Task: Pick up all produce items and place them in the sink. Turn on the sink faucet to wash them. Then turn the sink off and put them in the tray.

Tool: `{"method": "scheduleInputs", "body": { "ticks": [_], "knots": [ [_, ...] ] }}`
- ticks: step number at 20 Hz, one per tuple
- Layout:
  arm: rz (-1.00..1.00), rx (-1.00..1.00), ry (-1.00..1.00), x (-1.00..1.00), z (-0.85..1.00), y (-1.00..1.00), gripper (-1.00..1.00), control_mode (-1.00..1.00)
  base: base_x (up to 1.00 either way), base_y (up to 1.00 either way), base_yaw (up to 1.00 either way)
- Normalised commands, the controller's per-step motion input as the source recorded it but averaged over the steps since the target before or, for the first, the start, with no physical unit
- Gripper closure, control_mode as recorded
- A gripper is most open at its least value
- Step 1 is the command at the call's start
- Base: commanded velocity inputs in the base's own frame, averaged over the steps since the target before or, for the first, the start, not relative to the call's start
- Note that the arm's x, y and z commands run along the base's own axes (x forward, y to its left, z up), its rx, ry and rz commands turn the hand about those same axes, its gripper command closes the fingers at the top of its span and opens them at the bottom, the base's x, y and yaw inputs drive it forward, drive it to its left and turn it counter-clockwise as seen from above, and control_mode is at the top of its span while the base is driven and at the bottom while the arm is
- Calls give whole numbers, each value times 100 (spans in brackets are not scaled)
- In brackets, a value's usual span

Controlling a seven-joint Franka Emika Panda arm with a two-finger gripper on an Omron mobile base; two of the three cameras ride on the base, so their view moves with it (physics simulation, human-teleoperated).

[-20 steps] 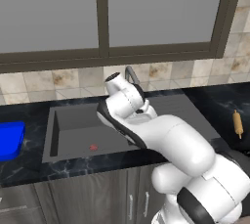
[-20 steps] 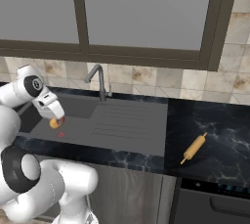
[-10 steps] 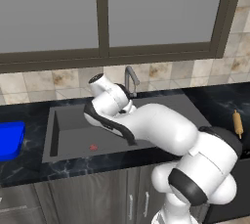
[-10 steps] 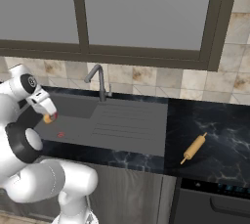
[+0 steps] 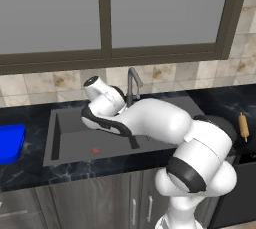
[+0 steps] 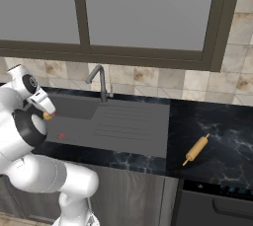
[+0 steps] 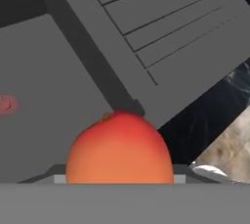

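You had the gripper [image 6: 48,116] part-closed on the fruit [image 7: 119,148] above the sink [image 6: 123,133] basin's right part; lowering it into the basin before letting go appeared advisable.

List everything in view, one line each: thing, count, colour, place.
fruit: one, orange-red, in the gripper above the sink
sink: one, dark grey, basin and ribbed drainboard set in the counter
faucet: one, dark grey, behind the sink
tray: one, blue, on the counter left of the sink
rolling pin: one, tan, on the counter right of the drainboard
counter: one, black marbled
window: one, grey panes, above the tiled wall
gripper: one, white, closed on the fruit
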Motion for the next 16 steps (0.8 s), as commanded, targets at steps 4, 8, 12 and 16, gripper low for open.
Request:
{"method": "scheduleInputs", "body": {
  "ticks": [4,8,12,16],
  "knots": [
    [3,7,-10,35,-20,1,100,-100,0,0,0],
    [8,4,-4,30,-23,0,100,-100,0,0,0],
    [11,0,0,33,-31,0,100,-100,0,0,0],
    [14,3,0,36,-25,0,100,-100,0,0,0]
  ]
}}
